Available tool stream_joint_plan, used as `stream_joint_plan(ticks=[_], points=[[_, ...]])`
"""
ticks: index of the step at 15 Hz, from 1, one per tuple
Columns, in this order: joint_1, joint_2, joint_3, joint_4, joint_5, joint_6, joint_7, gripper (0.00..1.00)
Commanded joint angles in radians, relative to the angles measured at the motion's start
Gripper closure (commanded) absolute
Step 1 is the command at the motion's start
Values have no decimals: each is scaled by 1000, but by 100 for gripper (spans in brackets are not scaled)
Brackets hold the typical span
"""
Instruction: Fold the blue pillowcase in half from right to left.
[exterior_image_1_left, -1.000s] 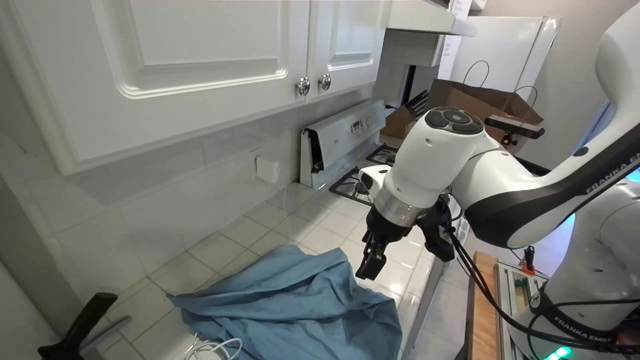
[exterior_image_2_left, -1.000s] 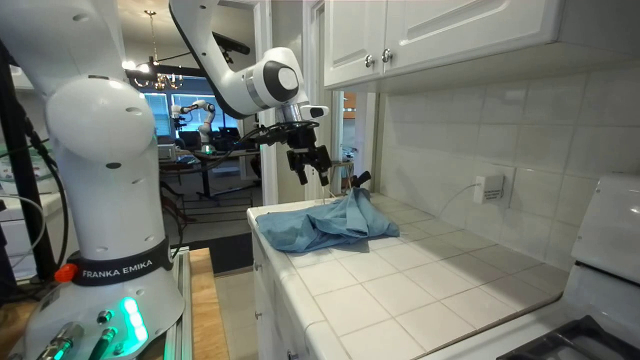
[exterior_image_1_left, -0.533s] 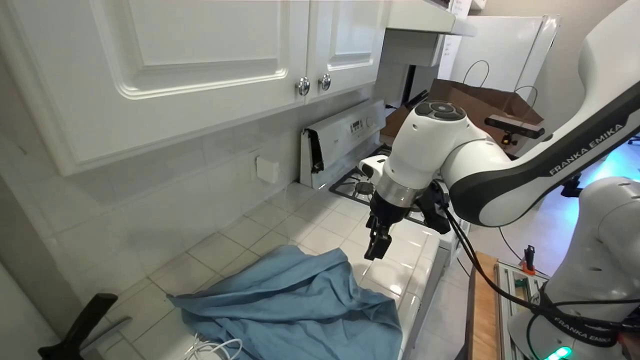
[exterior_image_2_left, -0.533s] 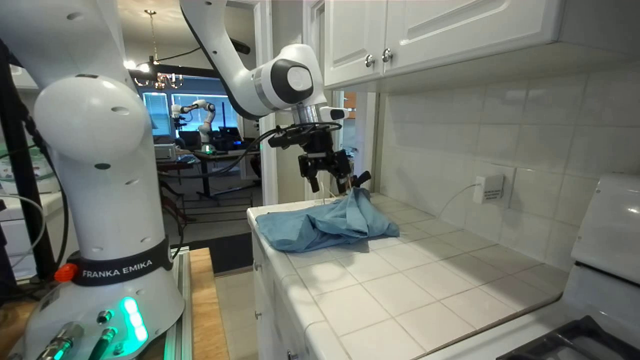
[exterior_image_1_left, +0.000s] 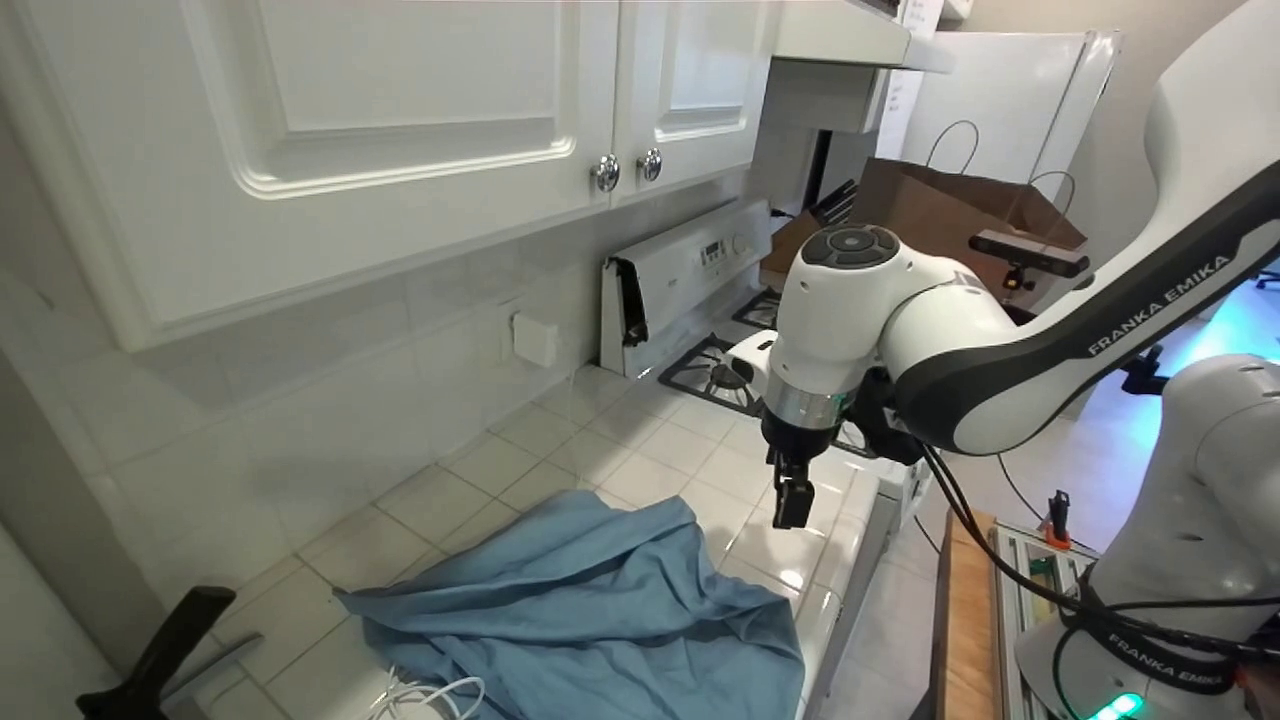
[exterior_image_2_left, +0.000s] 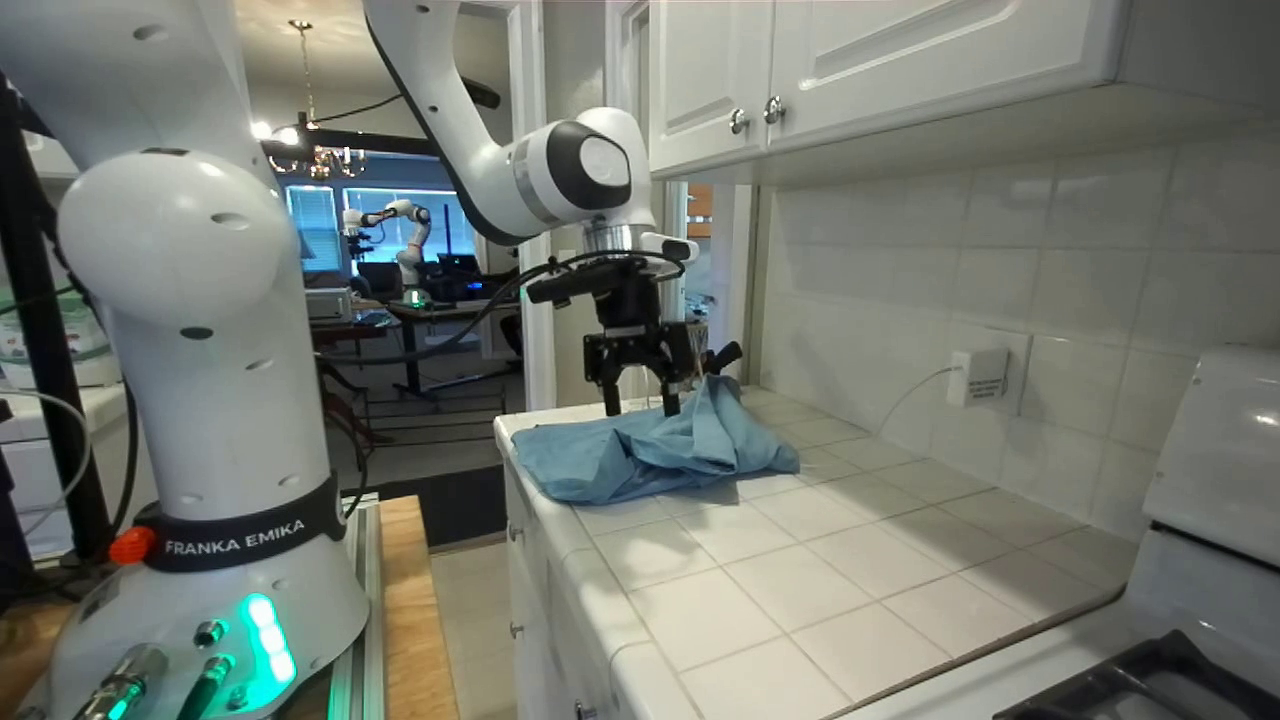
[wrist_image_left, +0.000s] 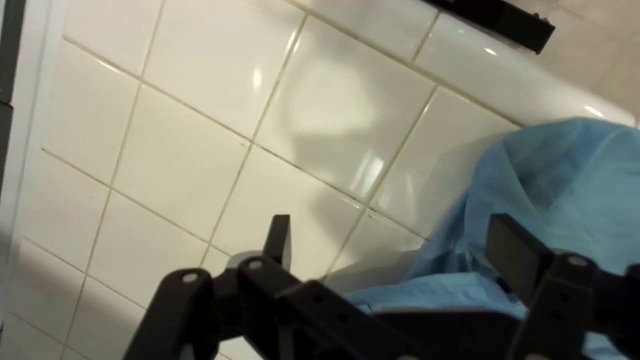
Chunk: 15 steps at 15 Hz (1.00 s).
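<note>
A: Closest in first: anything held by the gripper (exterior_image_2_left: 641, 408)?
B: Nothing. Pointing down, jaws parted wide, only air in between.
A: And the blue pillowcase (wrist_image_left: 575, 190)?
B: Just below, in the wrist view: under one side of the opening, with bare tabletop (wrist_image_left: 185, 165) under the other side. Hard to tell whether touching or just short of touching.
A: How far along, then?
B: Not far, by the look of things. Rumpled and creased all over, not laid neatly in half. Impossible to say whether to count any crease as the start of a fold.
A: And remaining?
B: Most likely everything: catch the right edge, lift, carry across to the left, lay down, let go. Unclear from here which edge to call right.
A: Farther out?
B: Across the pillowcase from the gripper, a white cord (exterior_image_1_left: 400, 693) close by the far edge; beyond that, a black handle (exterior_image_1_left: 165, 645).
</note>
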Motion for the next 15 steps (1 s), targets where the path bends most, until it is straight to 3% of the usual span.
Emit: stream_joint_plan(ticks=[1,4,5,10,15], points=[[-50,34,45,31,-149,-51,80,0],[-69,66,64,64,-266,-55,161,0],[-44,25,34,23,-196,-37,99,0],[-44,30,34,27,-202,-37,107,0],[-73,141,36,124,-334,13,147,0]])
